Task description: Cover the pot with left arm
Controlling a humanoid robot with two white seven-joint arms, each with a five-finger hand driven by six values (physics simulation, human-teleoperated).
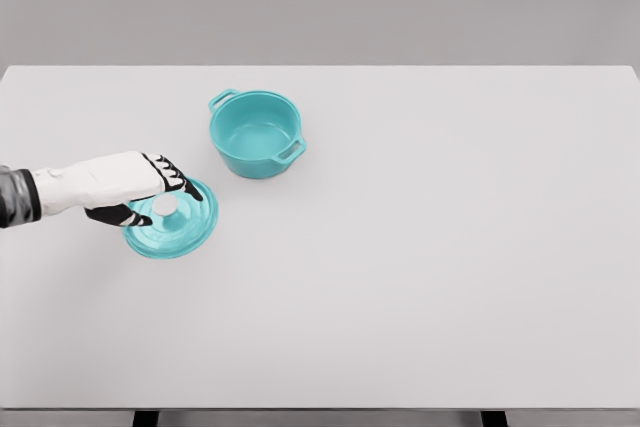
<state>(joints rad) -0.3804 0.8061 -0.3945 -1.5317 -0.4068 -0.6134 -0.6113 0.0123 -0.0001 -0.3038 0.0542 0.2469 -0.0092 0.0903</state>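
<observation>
Reaching over the teal lid (172, 229), left hand (120, 187) beside open pot (256, 135)

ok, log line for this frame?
phase: reaching for lid | left hand: over lid, fingers around knob, grasp unconfirmed | lid: on table | pot: uncovered | right arm: not in view

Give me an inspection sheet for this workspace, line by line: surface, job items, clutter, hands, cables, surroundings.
Surface: white table, flat and bare apart from the job's things.
Job's things: teal pot upright, uncovered, looks empty; teal lid lies on the table left of and nearer than the pot, apart from it.
Clutter: nothing seen.
Hands: left hand over the lid, fingers around its white knob; firm grip cannot be told. Right hand not in view.
Cables: nothing seen.
Surroundings: plain grey wall behind; dark table legs at bottom edge.
</observation>
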